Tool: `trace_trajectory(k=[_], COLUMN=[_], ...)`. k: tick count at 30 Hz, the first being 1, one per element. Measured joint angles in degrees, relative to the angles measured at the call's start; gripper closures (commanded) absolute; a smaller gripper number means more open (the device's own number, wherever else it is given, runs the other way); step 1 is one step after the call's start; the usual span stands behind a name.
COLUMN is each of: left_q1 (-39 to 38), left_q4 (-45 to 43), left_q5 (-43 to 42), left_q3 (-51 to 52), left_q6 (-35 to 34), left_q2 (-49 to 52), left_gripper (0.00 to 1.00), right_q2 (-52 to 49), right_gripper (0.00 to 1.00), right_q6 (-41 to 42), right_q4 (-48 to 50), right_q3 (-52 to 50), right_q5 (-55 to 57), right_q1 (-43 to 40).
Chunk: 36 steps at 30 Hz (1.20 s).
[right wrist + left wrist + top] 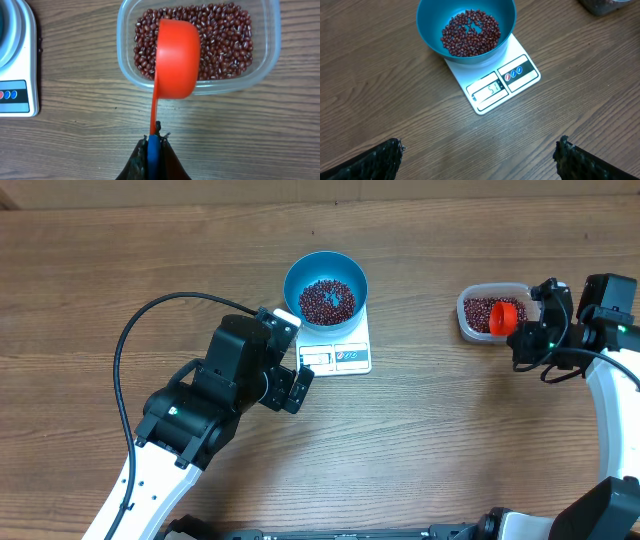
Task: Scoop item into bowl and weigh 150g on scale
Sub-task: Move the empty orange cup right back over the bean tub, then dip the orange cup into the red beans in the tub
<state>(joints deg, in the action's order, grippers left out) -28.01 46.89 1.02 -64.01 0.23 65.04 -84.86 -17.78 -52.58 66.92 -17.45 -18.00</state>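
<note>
Clamped tight with right gripper (154,142) on red scoop (175,57) handle, cup just ahead over clear tub (125,65) of beans (220,35); left gripper (480,155) spread wide, empty, part-filled blue bowl (427,35) on scale (520,70) straight ahead

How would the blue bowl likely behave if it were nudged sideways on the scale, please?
Its base looks narrower than its rim, so the bowl may tip or slide on the smooth scale. The beans inside add weight low down, probably steadying it.
</note>
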Motion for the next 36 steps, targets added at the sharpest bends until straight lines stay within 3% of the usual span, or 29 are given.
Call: trace_trajectory(k=[10,11,17,36], left_q1=[0.0,0.0,0.0,0.0], left_q4=[0.0,0.0,0.0,0.0], left_q5=[0.0,0.0,0.0,0.0], left_q3=[0.0,0.0,0.0,0.0], left_q6=[0.0,0.0,0.0,0.0], left_q2=[0.0,0.0,0.0,0.0], left_gripper=[0.00,0.00,0.00,0.00], right_q2=[0.0,0.0,0.0,0.0], right_gripper=[0.96,0.88,0.85,0.87], right_q6=[0.0,0.0,0.0,0.2], right_q4=[2.2,2.5,4.1,6.2], right_q3=[0.0,0.0,0.0,0.0], right_q5=[-3.3,-3.3,-3.3,-3.3], right_q1=[0.0,0.0,0.0,0.0])
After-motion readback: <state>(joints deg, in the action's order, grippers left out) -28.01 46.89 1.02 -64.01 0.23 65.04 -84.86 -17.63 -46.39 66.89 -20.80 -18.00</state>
